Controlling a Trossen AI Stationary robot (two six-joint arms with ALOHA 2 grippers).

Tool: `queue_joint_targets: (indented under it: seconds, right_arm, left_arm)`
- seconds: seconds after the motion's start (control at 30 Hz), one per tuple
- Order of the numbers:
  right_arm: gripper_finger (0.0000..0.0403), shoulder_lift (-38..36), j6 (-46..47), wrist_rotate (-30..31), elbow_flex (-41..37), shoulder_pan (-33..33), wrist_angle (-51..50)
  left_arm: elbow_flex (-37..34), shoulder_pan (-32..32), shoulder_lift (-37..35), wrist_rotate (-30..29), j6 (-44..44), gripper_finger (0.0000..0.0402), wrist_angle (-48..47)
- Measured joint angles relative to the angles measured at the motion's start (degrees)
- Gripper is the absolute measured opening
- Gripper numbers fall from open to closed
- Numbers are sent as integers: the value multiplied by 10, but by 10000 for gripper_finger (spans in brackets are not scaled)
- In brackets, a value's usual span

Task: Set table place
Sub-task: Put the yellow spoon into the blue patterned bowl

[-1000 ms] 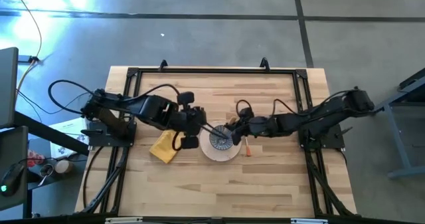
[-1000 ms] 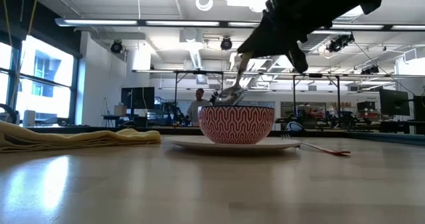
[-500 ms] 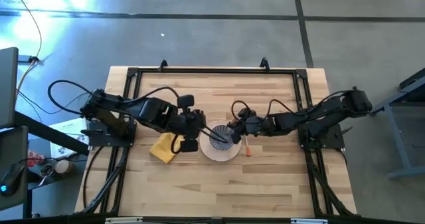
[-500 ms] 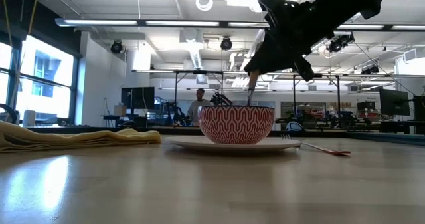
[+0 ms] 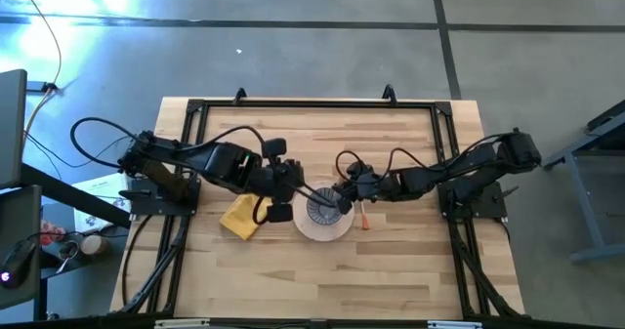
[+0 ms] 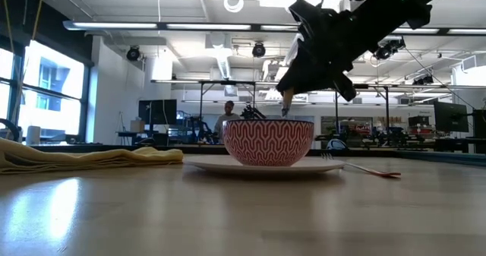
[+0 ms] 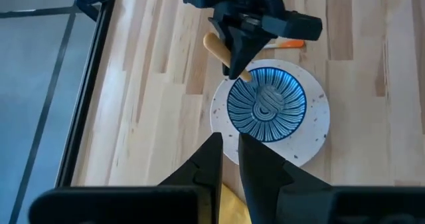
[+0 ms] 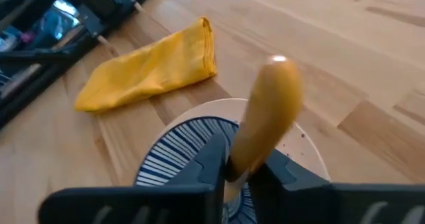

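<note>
The cream plate [image 5: 337,229] lies mid-table with the blue-patterned bowl [image 5: 323,208] on it. The bowl shows red-patterned on its outside in the low view [image 6: 270,142]. My right gripper [image 5: 344,194] is over the bowl's right rim, starting to open around the yellow-handled spoon [image 7: 265,104], whose metal head lies inside the bowl. My left gripper [image 5: 289,189] is just left of the plate, shut and empty. The orange-handled fork [image 5: 363,218] lies on the table at the plate's right. The mustard napkin [image 5: 243,215] lies flat left of the plate. My right gripper has the spoon's yellow handle [image 8: 255,141] between its two fingers, partway along it. The handle's free end [image 8: 275,74] sticks out past the fingers. The fingers come slanting down from the table's right. The spoon tilts, with its head down in the bowl [image 7: 269,106].
A black rail frame [image 5: 312,104] runs around the table top. Bare wood lies near [image 5: 322,280] and far [image 5: 322,139] of the plate. A person [image 6: 225,119] stands far off in the room behind.
My right gripper has moved a little toward the table's left and down over the bowl. The spoon's head, which showed above the bowl's rim, has gone down inside the bowl. My left gripper has stayed beside the plate.
</note>
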Motion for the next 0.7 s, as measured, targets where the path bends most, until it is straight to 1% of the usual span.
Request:
queue_joint_targets:
  seconds: [0.17,0.3,0.43,0.7]
  right_arm:
    - [76,2,-7,-1,-2,0,-17]
    - [98,2,-4,0,-2,0,-14]
    - [108,2,-4,1,-2,0,-11]
    - [110,2,-6,2,-2,-1,-11]
  left_arm:
    - [0,0,0,-1,0,40,0]
    - [0,0,0,-1,0,40,0]
    - [0,0,0,-1,0,40,0]
    - [0,0,0,-1,0,40,0]
